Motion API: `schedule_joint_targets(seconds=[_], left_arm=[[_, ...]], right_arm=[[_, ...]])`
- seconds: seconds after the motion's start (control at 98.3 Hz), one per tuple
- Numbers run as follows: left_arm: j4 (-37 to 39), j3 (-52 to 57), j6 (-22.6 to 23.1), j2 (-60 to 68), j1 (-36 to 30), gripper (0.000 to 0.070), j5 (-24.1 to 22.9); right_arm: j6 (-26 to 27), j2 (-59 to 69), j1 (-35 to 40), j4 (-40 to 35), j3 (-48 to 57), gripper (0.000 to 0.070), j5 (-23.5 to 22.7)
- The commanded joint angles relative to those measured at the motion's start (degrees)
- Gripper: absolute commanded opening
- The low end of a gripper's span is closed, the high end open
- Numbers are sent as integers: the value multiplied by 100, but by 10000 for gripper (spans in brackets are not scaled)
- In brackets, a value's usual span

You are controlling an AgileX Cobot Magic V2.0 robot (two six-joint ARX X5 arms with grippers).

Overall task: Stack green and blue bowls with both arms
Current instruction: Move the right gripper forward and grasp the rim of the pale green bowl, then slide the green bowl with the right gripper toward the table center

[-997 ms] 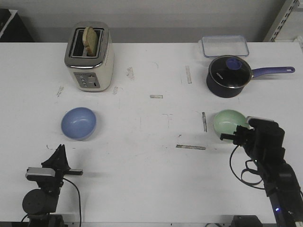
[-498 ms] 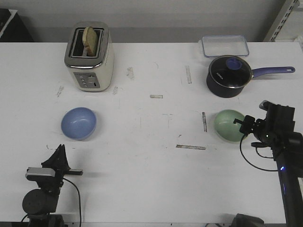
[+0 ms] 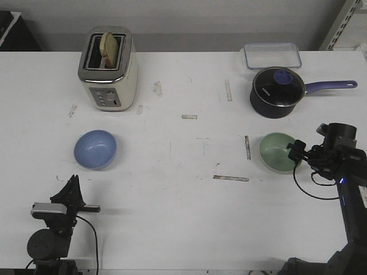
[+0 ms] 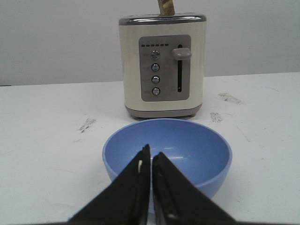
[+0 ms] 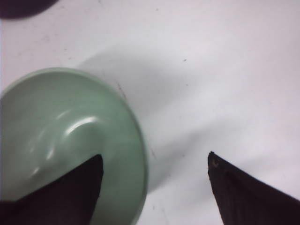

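The left gripper (image 3: pixel 73 184) sits low at the near edge of the bench (image 3: pixel 183 229), in the same spot as before, its fingers (image 4: pixel 140 187) pressed together, holding nothing. Just past it, toward 12 o'clock, the blue bowl (image 3: pixel 95 149) rests open side up. The right gripper (image 3: pixel 293 152) has dropped lower and moved to the right side of the green bowl (image 3: pixel 277 152), which has not moved. Its fingers (image 5: pixel 70 187) are spread wide, one inside the bowl, one outside, over the rim. Farther back stand a toaster (image 3: pixel 108 69) with bread and a dark saucepan (image 3: pixel 277 91). White writing on the pan is too small to read.
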Motion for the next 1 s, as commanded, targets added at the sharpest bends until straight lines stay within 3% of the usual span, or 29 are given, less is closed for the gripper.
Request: schedule_joint_targets(seconds=[0.0,0.092,0.153,0.336,0.448,0.814,0.987], left_arm=[[87,-114,-26,-9,0,1,2],[90,-114,-26,-9,0,1,4],[90,-114,-26,-11,0,1,2],[90,-114,-26,-11,0,1,2],[90,-114,-26,-9,0,1,4],[87,-114,-26,-11,0,1,4],[90,-114,-26,-11,0,1,4]], right_arm=[[26,254,0,94,107,483,-31],[28,481,11,199,107,477,-225],[26,599,24,254,107,432,-363],[-15,691,48,350,107,221,-332],[-92,691,48,356,107,0,-326],[-118,365,101,332,142,0,-291],[-81,-4,531,306,142,0,-289]])
